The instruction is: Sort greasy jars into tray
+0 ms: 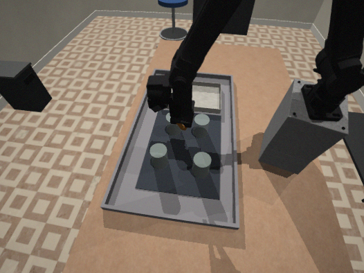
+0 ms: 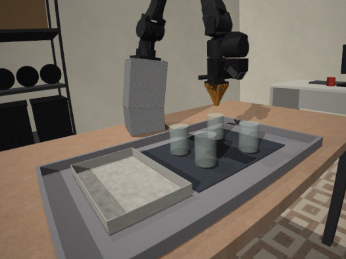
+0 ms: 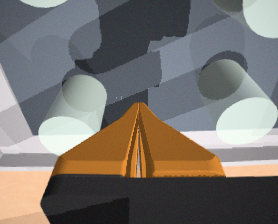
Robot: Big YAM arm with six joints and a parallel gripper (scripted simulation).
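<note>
Four clear glass jars stand mouth down on the dark drying mat (image 2: 214, 157): two nearer the tray (image 2: 179, 139) (image 2: 205, 148) and two farther from it (image 2: 215, 125) (image 2: 248, 137). In the top view three jars show in full (image 1: 158, 155) (image 1: 201, 164) (image 1: 201, 120); the arm partly hides the fourth (image 1: 168, 117). My gripper (image 2: 216, 102) (image 1: 181, 126) with orange fingers is shut and empty. It hangs point down, well above the jars' tops, over the middle of the mat. In the wrist view the closed fingertips (image 3: 138, 106) lie between two jars (image 3: 75, 115) (image 3: 240, 107). The pale tray (image 2: 131, 187) beside the mat holds no jar.
Mat and tray lie on a rimmed grey steel top (image 1: 173, 202) on a wooden table. The arm's grey pedestal (image 2: 145, 96) stands behind it. A blue stool (image 1: 173, 15) and a dark box (image 1: 22, 86) stand on the floor.
</note>
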